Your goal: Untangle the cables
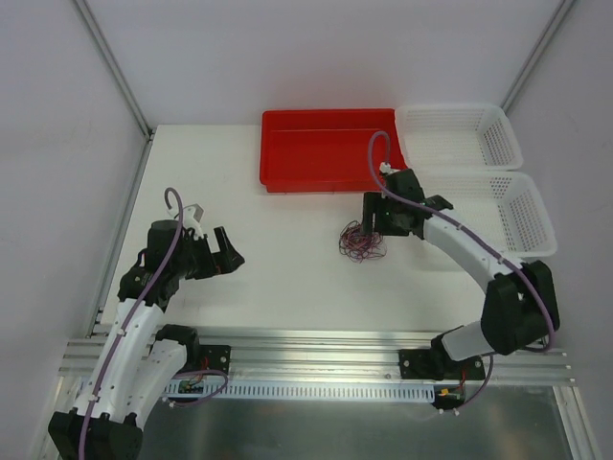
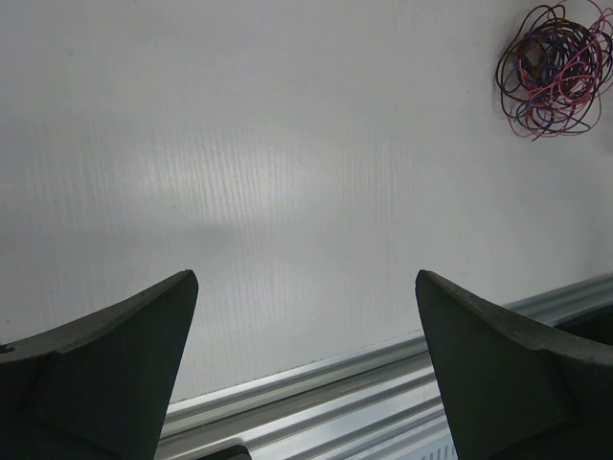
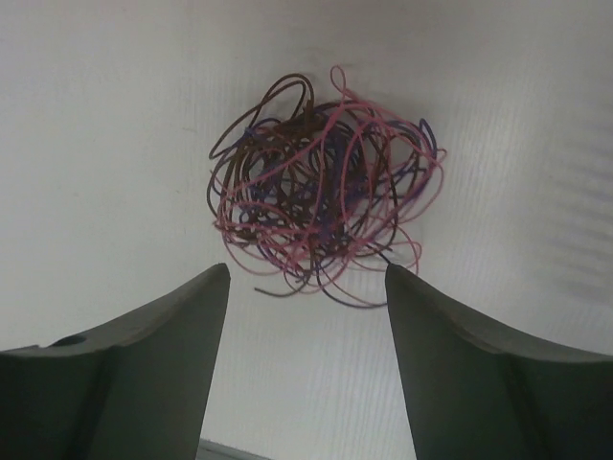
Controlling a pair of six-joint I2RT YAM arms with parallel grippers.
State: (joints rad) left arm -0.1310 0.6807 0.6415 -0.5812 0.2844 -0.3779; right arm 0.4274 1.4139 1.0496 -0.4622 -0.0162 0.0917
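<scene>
The cables (image 1: 362,241) are a small knot of hair-thin pink, purple and dark curly strands lying on the white table near its middle. My right gripper (image 1: 376,228) hovers just right of and behind the knot. In the right wrist view its dark fingers stand apart, open, with bare table between them. The cables (image 3: 326,187) lie just beyond the right gripper (image 3: 306,273), their lowest loops reaching about level with its fingertips. My left gripper (image 1: 230,257) is open far to the left. In its wrist view the left gripper (image 2: 306,278) holds nothing, and the cables (image 2: 556,67) sit in the upper right corner.
A red tray (image 1: 326,182) stands at the back centre. Two white perforated baskets (image 1: 503,144) (image 1: 532,225) stand at the back right, close behind the right arm. An aluminium rail (image 1: 316,345) runs along the table's near edge, and the rail (image 2: 383,383) also shows below the left fingers.
</scene>
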